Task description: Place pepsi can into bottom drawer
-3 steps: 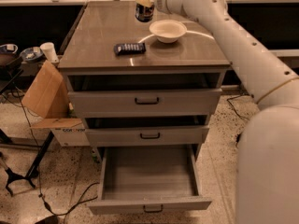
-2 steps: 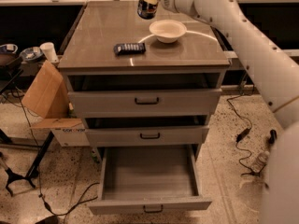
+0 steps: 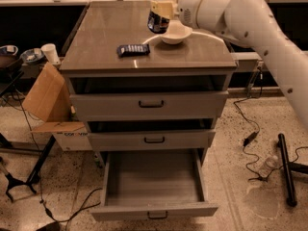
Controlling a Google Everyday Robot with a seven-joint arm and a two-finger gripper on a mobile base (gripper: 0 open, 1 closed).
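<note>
The pepsi can [image 3: 159,18] is dark blue with a silver top. It hangs tilted in the air above the cabinet top [image 3: 106,37], just left of a white bowl [image 3: 175,33]. My gripper [image 3: 162,8] is shut on the pepsi can, its cream fingers clasping the upper half. The white arm reaches in from the right. The bottom drawer [image 3: 153,211] is pulled out, and its grey inside holds nothing I can see. The two drawers above it stand slightly ajar.
A flat dark-blue snack packet [image 3: 133,49] lies on the cabinet top left of the bowl. A cardboard box [image 3: 45,94] leans at the cabinet's left. Cables, a plastic bottle [image 3: 267,165] and a black bar [image 3: 286,169] lie on the floor at right.
The gripper has carried the raised pepsi can toward the camera, to beside the bowl. The view has not shifted.
</note>
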